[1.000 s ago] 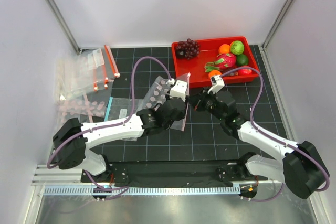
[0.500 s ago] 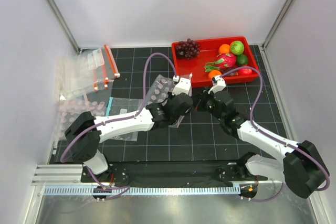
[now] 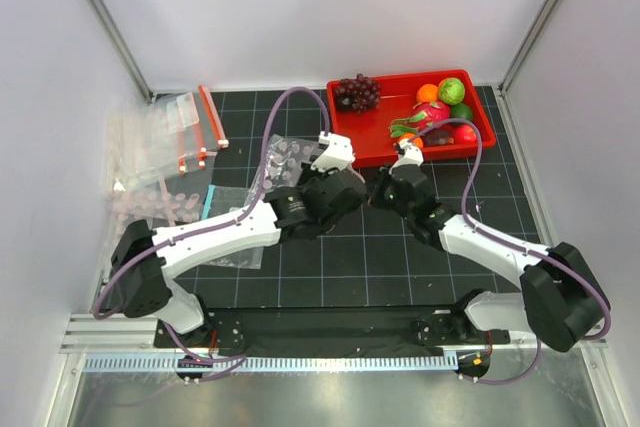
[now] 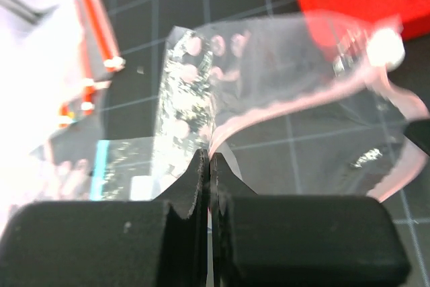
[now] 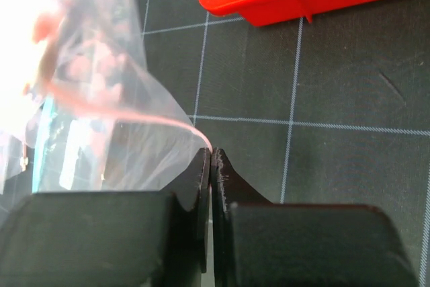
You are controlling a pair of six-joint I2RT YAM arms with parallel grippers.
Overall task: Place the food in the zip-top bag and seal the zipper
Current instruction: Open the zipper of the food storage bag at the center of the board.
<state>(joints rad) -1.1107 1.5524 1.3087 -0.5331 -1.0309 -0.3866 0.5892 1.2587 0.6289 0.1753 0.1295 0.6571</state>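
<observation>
The left gripper (image 4: 207, 160) is clamped on the reddish zipper (image 4: 302, 102) of the dotted zip-top bag (image 4: 188, 99), which billows just ahead of its fingertips. The right gripper (image 5: 210, 154) pinches the same strip's end, with the bag spreading to its left. Beyond both tools sits the red tray (image 3: 370, 132), which holds the dragon fruit (image 3: 432, 114) and grape bunch (image 3: 357, 92). To the left gripper's left lies a teal-strip bag (image 4: 101, 166). Its white label (image 4: 140, 186) is too blurred to read.
</observation>
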